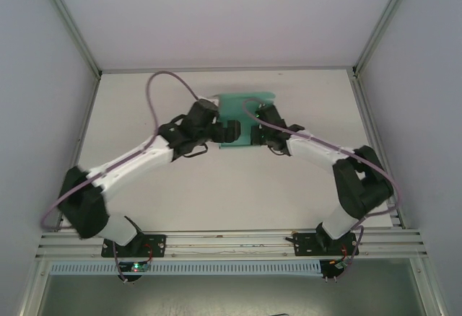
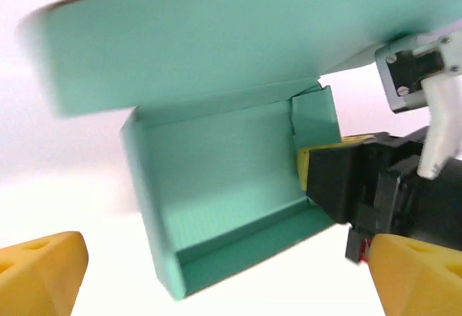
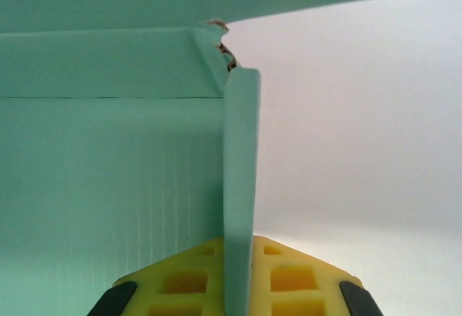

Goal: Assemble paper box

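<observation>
Since the left arm comes first: the left gripper (image 2: 224,281) is spread wide. Its yellow fingers (image 2: 40,273) are well apart with nothing between them, just in front of the paper box (image 2: 216,179). The box is held above the table (image 1: 216,200), far middle, between the two grippers. It's a low tray with walls up. A big lid flap (image 2: 216,34) rises off one long edge, not closed.

On the right, the right gripper (image 3: 238,287) is clenched on the side wall (image 3: 240,172). Its pads sit either side of the thin card, with the wall upright between them. The corner above that wall looks slightly frayed.

Handling, as a judgement: thin card, very light. It will likely skid on the table if pushed from one side only, so one gripper should pin it. Creases should fold easily, but panels may buckle if squeezed mid-span. The best hold is an edge-on pinch on a wall near a corner, as the right gripper has. The lid flap is better taken at its free edge, near the middle, and swung over. Risks are crushing a wall or tearing the frayed corner.
</observation>
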`<state>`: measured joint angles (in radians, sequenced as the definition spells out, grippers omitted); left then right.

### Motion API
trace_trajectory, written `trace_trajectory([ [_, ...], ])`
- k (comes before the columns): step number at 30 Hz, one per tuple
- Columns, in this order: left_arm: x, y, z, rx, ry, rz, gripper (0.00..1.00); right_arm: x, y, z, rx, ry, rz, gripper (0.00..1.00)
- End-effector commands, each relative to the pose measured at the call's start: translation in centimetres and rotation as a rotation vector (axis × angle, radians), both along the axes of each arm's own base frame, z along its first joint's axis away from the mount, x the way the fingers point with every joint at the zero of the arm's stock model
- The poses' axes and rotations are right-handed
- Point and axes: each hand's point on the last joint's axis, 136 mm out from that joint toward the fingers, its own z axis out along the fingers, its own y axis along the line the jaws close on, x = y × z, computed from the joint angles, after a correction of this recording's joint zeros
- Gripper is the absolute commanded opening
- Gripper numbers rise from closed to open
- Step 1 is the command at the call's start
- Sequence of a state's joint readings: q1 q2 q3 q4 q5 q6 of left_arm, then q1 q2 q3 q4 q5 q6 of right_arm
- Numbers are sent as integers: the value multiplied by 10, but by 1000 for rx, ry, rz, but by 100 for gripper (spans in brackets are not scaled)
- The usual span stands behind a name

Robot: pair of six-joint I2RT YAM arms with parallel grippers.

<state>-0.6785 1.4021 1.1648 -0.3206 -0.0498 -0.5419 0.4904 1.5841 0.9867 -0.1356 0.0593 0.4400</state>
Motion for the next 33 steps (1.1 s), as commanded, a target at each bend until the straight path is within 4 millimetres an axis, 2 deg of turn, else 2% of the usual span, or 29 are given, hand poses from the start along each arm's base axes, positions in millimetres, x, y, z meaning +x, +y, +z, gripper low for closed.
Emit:
trace_trajectory([
  [1, -6, 50, 14, 51, -97, 144, 100, 11, 9, 54, 202, -166, 97, 0],
  [3, -11, 87, 17, 55, -139, 257, 100, 6, 21, 82, 325, -235, 196, 0],
  [5, -12, 127, 10, 31, -125, 388, 100, -5, 41, 105, 396, -288, 318, 0],
  [7, -11, 147, -3, -33, -94, 434, 100, -19, 61, 124, 445, -320, 422, 0],
  [8, -9, 146, -8, -68, -95, 410, 100, -26, 70, 132, 471, -336, 472, 0],
  [11, -7, 101, -6, -160, -162, 126, 100, -41, 89, 149, 522, -372, 553, 0],
  [13, -3, 80, -2, -220, -181, 30, 100, -51, 101, 154, 543, -395, 614, 0],
  [17, 6, 53, 8, -290, -227, -97, 100, -68, 124, 154, 568, -402, 734, 0],
  [22, 7, 32, 28, -362, -319, -221, 100, -68, 133, 139, 545, -363, 745, 0],
  [25, 6, 23, 39, -374, -337, -287, 100, -71, 142, 129, 458, -361, 765, 0],
  [29, -1, 7, 55, -413, -382, -410, 100, -57, 145, 102, 267, -313, 668, 0],
  [33, -4, -2, 72, -443, -432, -470, 100, -31, 133, 78, 138, -248, 448, 0],
])
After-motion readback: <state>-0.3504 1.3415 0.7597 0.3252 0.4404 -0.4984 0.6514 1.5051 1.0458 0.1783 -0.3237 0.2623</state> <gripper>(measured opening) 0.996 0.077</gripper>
